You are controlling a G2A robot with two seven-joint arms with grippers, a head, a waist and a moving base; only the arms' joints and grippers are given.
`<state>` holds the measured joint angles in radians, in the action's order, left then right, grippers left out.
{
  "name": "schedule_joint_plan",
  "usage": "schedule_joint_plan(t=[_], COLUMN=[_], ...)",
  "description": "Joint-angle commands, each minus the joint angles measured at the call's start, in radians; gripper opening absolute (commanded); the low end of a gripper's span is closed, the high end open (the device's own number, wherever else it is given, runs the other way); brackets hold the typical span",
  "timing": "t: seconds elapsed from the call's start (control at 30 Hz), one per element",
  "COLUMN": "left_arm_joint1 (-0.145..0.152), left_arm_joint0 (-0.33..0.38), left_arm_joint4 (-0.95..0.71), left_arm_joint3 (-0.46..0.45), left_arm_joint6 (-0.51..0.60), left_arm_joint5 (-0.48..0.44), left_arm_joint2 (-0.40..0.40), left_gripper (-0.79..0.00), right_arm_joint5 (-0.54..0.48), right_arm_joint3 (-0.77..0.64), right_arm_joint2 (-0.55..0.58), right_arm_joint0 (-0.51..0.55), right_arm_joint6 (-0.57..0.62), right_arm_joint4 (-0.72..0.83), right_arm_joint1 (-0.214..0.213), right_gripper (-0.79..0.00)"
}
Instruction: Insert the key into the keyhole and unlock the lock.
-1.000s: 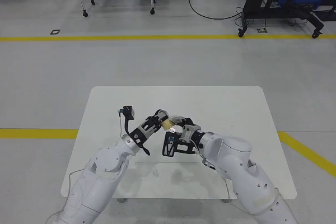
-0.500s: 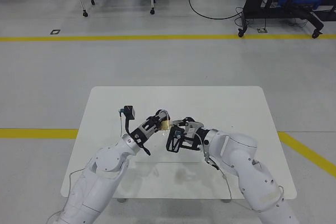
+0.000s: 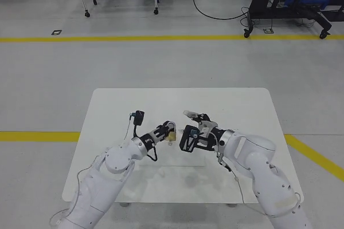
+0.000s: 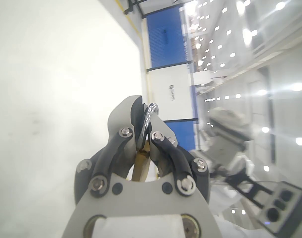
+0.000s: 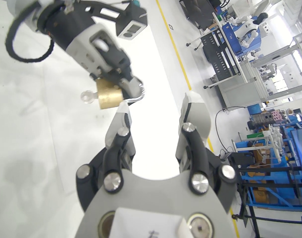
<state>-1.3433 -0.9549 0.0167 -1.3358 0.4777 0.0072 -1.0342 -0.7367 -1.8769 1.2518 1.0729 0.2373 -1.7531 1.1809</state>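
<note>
the lock [image 5: 108,97], key [image 5: 87,97] jutting along its long axis, is clamped in the closed left tool [image 4: 145,117] just beside the empty, wide-spread right tool [image 5: 157,105].

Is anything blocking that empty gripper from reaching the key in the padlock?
Nothing visible: only air lies between the open right gripper and the key jutting from the padlock held by the left gripper.

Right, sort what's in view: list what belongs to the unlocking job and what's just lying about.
Job: brass padlock, gripped by the left gripper; key, stuck into the padlock; right gripper, open, apart from both.
Lying about: white table beneath; yellow floor line; wheeled cart in the room behind.
</note>
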Motion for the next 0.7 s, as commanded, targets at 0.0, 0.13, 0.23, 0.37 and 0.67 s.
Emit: schedule_joint_plan(t=[0.0,0.13,0.23,0.37,0.67], left_arm_joint1=[0.002,0.006,0.005,-0.001,0.009], left_arm_joint0=[0.006,0.018,0.027,0.033,0.015], left_arm_joint4=[0.101,0.258,0.329,0.358,0.449], left_arm_joint3=[0.008,0.018,0.027,0.036,0.03], left_arm_joint6=[0.022,0.059,0.073,0.075,0.081], left_arm_joint5=[0.023,0.072,0.109,0.136,0.164], left_arm_joint2=[0.029,0.075,0.102,0.12,0.105], left_gripper=[-0.785,-0.785,-0.785,-0.6,0.0], right_arm_joint5=[-0.005,-0.026,-0.026,-0.026,-0.026], right_arm_joint3=[-0.013,-0.02,-0.02,-0.02,-0.02], right_arm_joint2=[0.054,0.15,0.15,0.15,0.15], right_arm_joint0=[0.027,0.08,0.08,0.08,0.08], right_arm_joint6=[-0.053,-0.152,-0.152,-0.152,-0.152], right_arm_joint4=[0.035,0.105,0.105,0.105,0.105], right_arm_joint1=[-0.007,-0.02,-0.02,-0.02,-0.02], right_gripper=[0.0,0.0,0.0,0.0,0.0])
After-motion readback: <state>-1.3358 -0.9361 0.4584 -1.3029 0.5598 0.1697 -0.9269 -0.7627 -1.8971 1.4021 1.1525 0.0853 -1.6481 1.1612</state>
